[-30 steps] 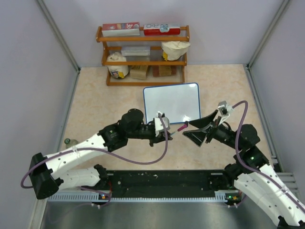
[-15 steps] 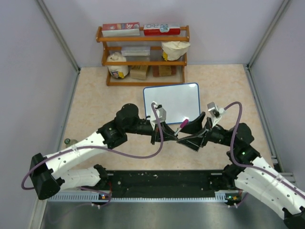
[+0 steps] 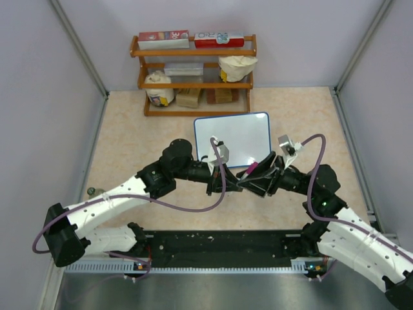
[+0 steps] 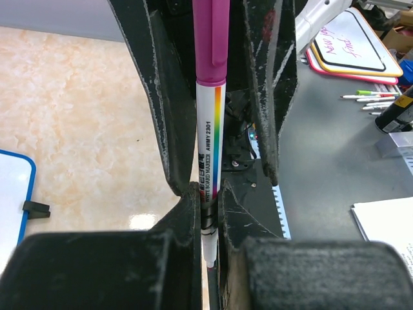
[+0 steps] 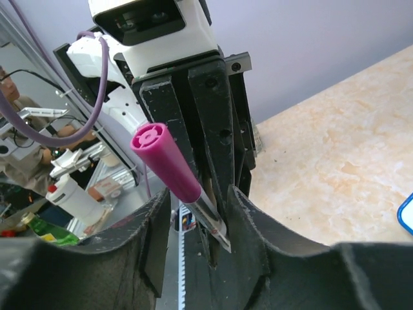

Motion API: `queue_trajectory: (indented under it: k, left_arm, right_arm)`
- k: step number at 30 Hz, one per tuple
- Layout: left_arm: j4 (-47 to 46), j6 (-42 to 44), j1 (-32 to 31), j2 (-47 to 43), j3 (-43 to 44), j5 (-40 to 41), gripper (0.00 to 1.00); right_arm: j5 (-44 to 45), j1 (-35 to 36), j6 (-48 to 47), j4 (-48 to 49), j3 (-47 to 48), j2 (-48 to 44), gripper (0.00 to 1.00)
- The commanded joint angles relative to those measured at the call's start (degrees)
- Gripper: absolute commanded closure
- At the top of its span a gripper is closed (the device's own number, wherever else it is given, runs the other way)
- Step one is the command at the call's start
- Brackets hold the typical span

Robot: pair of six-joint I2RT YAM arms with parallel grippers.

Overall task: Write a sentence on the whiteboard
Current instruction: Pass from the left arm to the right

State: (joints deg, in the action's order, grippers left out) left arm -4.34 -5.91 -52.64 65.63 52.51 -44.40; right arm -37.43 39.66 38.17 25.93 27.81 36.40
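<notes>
Table: beige stone-pattern top [image 3: 142, 142] between pale lilac walls, seen from above.
Shelf: wooden rack [image 3: 193, 50] at the far wall, in the middle, with boxes on its top level and bags and packets on the levels below.
Whiteboard: it lies flat [image 3: 232, 139] on the table, in front of the shelf and a little to the right. The blue frame goes all around and the white face is up and bears no writing. Both grippers are at its near edge.
Marker: white body with a rainbow stripe and a magenta cap [image 4: 210, 129]. The cap is on. In the top view it lies slanted between the two grippers, with the cap end toward the board and the right arm.
Left gripper: pressed together [image 4: 208, 200] on the lower white part of the marker, so the pen sticks out at a slant to the fingers. The arm reaches from the left base to the middle of the table.
Right gripper: it faces the left one [image 5: 197, 200], with one finger on each side of the marker near the cap, and the jaws are only partly spread. The gap looks very narrow, but I cannot tell if the pads already touch the pen.
Arms: they meet tip to tip just in front of the board, above the table.
</notes>
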Motion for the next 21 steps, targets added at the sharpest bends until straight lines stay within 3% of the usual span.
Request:
queue_trajectory:
  k: [1,2,3,9,11,12,13,16,21]
  left_arm:
    - [-1.9,0.0,0.2,0.0,2.0,-1.7,1.00]
    - [-2.0,0.0,0.2,-0.1,2.0,-1.7,1.00]
    - [-2.0,0.0,0.2,-0.1,1.9,-1.4,1.00]
    - [-1.8,0.8,0.6,-1.5,0.8,0.5,0.98]
    - [-2.4,0.4,1.4,-2.5,-0.3,0.5,0.82]
    - [-2.9,-0.6,1.8,-2.9,-0.9,0.8,0.65]
    - [-3.7,-1.0,2.4,-3.7,-1.6,1.0,0.55]
    - [-6.4,-2.5,3.0,-5.1,-4.9,2.6,0.34]
    - [-10.8,-5.5,3.2,-4.3,-7.3,1.8,0.29]
  right_arm:
    - [0.3,0.9,1.6,5.0,1.1,0.9,0.68]
    - [0.2,0.9,1.5,4.8,1.0,1.3,0.80]
    - [0.0,1.0,1.3,4.7,1.2,1.5,1.00]
    - [3.3,1.1,-0.2,1.1,0.7,-0.5,1.00]
    - [5.0,1.1,-0.4,0.0,0.5,-1.7,1.00]
    - [6.8,1.1,-0.3,-0.7,0.3,-3.0,1.00]
    - [7.8,1.1,-0.2,-0.9,0.1,-3.8,1.00]
    - [13.2,1.1,1.0,-0.9,-1.9,-6.9,1.00]
    - [17.3,1.1,3.0,-0.1,-4.2,-9.0,1.00]
